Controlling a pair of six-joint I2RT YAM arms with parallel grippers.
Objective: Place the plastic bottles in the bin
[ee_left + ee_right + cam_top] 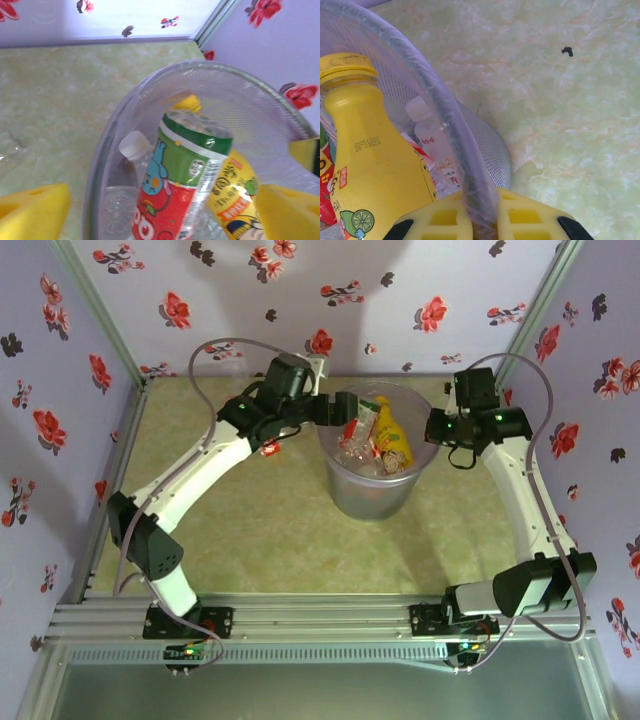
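My left gripper [162, 192] hangs just above the bin [368, 502], over the left part of its rim. Its jaws stand wide apart and grip nothing. The two yellow fingers [32, 212] sit far out on either side, with clear gaps to the green-and-red bottle [182, 185] that shows between them. That bottle is inside the bin, leaning, with its upper end up near the rim and its lower end down among the other plastic bottles [365, 452].

Just beside it, toward the bin's right side, lies the yellow bottle [367, 150], tilted with its yellow cap up near the far part of the rim. A white-capped bottle [134, 146] lies lower in the bin, close to the wall on the green-and-red bottle's other side. A clear bottle [117, 212] shows at the bin's bottom beneath it.

My right gripper [481, 217] is at the bin's right rim, and its jaws are closed on that rim. The thin translucent wall runs down between the two yellow pads [437, 220], one pad inside the bin and one outside.

The bin stands upright on the pale green table [570, 110]. A small dark speck [567, 51] lies on the table, well apart from the bin.
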